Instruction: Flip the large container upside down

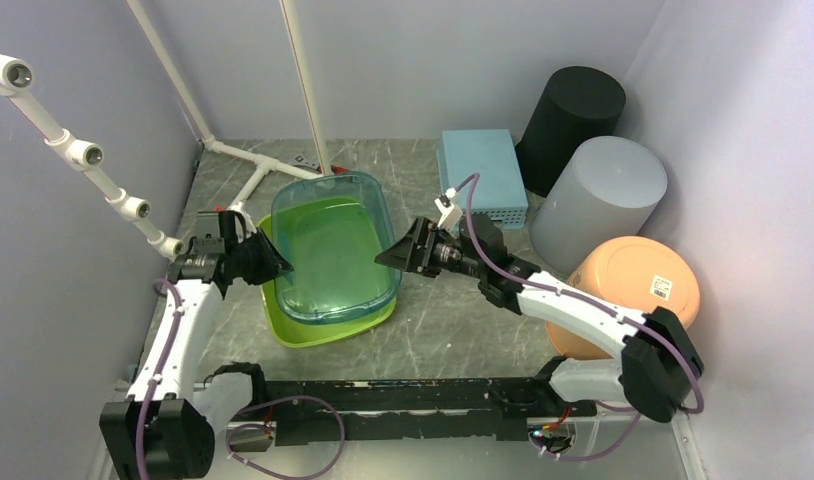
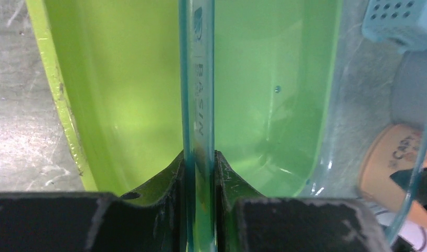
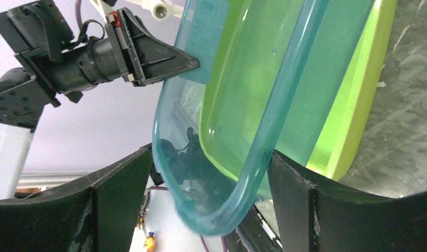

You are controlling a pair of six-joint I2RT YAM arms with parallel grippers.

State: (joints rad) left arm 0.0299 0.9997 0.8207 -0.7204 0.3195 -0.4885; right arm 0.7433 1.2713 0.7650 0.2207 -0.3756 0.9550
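The large container, a clear teal basin (image 1: 333,240), is held above a lime green tub (image 1: 323,330) at the table's middle left. My left gripper (image 1: 278,262) is shut on the basin's left rim (image 2: 198,79), which runs straight up between the fingers in the left wrist view, where the gripper (image 2: 200,157) pinches it. My right gripper (image 1: 388,255) is at the basin's right side. It stands open (image 3: 210,152), and the curved teal rim (image 3: 285,79) passes between its fingers without touching either. The green tub (image 3: 353,105) shows through the basin.
At the back right stand a light blue perforated box (image 1: 483,175), a black bin (image 1: 573,115) and a grey bucket (image 1: 603,200). An orange bowl (image 1: 638,290) lies by the right arm. White pipes (image 1: 253,170) cross the back left.
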